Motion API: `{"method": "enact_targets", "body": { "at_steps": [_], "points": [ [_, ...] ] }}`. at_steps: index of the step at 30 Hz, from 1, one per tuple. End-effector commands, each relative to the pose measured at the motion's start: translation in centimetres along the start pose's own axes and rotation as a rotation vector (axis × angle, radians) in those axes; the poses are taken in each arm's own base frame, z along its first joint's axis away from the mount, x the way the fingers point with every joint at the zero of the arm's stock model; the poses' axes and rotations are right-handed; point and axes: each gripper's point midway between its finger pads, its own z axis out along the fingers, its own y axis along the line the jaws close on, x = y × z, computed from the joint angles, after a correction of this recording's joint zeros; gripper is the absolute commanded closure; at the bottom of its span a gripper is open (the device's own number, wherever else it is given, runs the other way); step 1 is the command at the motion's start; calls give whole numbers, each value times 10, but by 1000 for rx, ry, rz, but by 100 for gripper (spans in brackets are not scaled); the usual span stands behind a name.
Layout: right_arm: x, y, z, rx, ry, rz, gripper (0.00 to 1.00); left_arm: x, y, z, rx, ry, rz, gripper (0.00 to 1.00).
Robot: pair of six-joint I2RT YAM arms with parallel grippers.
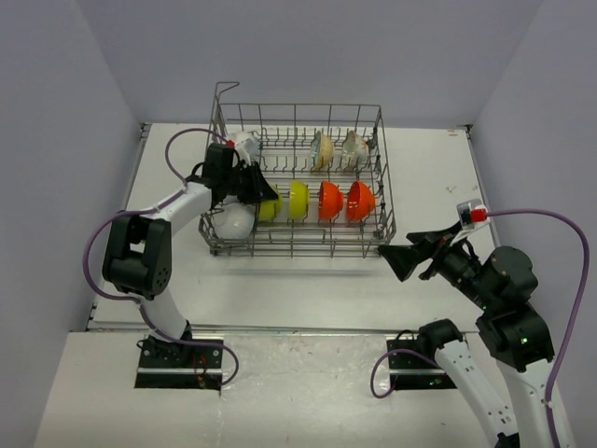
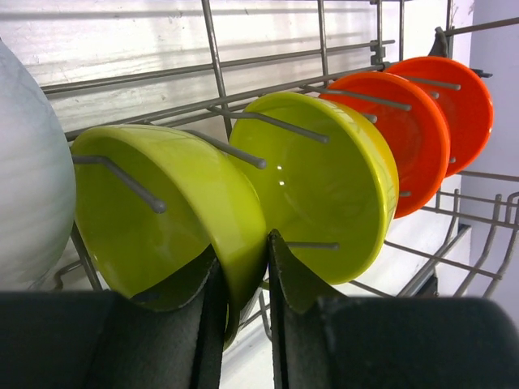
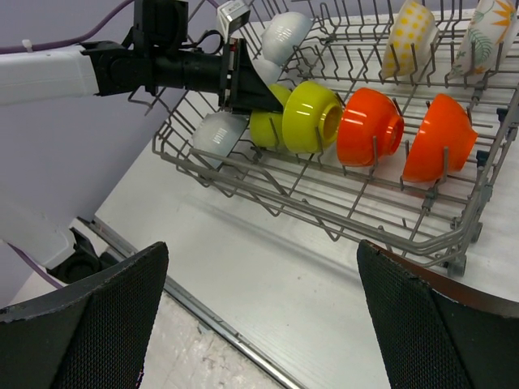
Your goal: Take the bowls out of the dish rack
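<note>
We're in the rack [image 1: 308, 247], centre of the top view, and the left gripper [image 2: 243, 253] is on the first green bowl [image 2: 162, 211], left of centre in the left wrist view. One finger sits inside the cup and the other outside, with the wall filling the narrow gap between them. We read that as pinched on the rim.

The bowl stands on edge with a tine [image 2: 122, 174] crossing its mouth. A white bowl [image 2: 24, 162] sits hard at frame left, the second green bowl [image 2: 324, 186] is close on the right, and the orange pair [image 2: 422, 130] lies beyond.

So the lift is the thing. We want to draw the bowl along the tines with no twist until the rim clears their tips. Swing sideways too soon and we judge it snags a tine or knocks a neighbour. A rim pinch on glazed ware can slip, so go slowly.

The right gripper [image 1: 396, 261] hangs outside the rack at lower right of the top view, fingers spread wide, holding nothing. Every bowl we can see sits in the rack, so we judge it early days.
</note>
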Motion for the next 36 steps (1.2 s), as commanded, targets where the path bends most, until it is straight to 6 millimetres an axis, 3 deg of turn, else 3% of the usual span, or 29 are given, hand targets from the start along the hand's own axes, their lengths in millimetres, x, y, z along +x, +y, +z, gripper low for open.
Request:
{"method": "enact_targets", "body": {
  "at_steps": [1, 7, 12, 13, 19, 29, 36],
  "points": [
    [-9, 10, -2, -44, -20, -34, 1, -8, -15, 3, 87, -34, 11, 82],
    [-7, 9, -1, -46, -15, -30, 1, -10, -15, 2, 90, -45, 2, 100],
    [-7, 9, 0, -46, -14, -31, 1, -13, -21, -4, 110, -63, 1, 100],
    [-7, 9, 0, -44, -14, -31, 1, -24, -32, -9, 150, -110, 35, 100],
    [-6, 8, 1, -40, -12, -29, 1, -29, -59, -23, 264, -139, 47, 100],
    [-7, 5, 2, -32, -21, -33, 1, -41, -81, -39, 324, -180, 66, 100],
    [-6, 3, 4, -26, -22, -36, 1, -55, -110, -66, 381, -239, 92, 100]
  ]
}}
